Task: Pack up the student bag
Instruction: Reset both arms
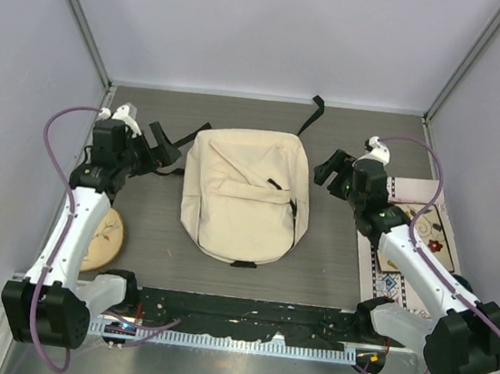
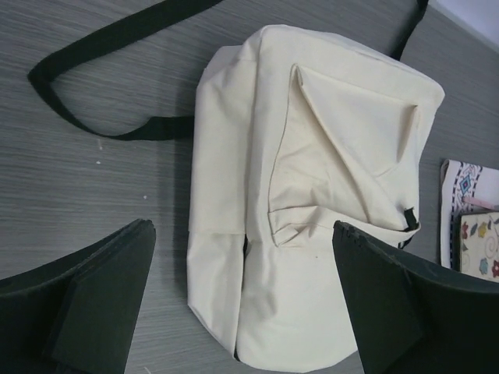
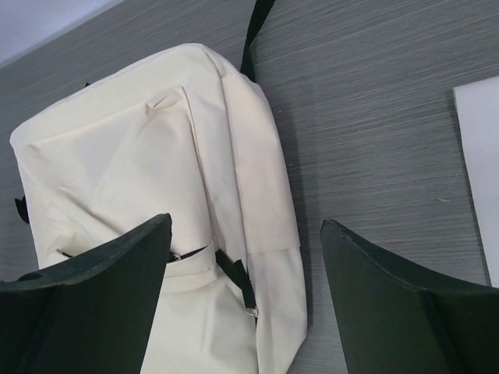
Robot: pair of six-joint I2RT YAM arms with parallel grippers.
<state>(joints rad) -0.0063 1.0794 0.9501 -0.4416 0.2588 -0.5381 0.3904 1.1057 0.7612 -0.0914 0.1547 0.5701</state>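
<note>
The cream student bag point(image 1: 245, 194) lies flat in the middle of the grey table, front pocket up, with black straps trailing at its left and top. It also shows in the left wrist view point(image 2: 312, 195) and the right wrist view point(image 3: 156, 179). My left gripper point(image 1: 165, 153) is open and empty, just left of the bag's upper left corner. My right gripper point(image 1: 329, 171) is open and empty, just right of the bag's upper right side. Neither touches the bag.
A round tan wooden disc point(image 1: 104, 238) lies by the left arm. A patterned book or mat point(image 1: 416, 244) lies under the right arm, also visible in the left wrist view point(image 2: 472, 230). A black cable rail point(image 1: 243, 318) runs along the near edge. Walls enclose three sides.
</note>
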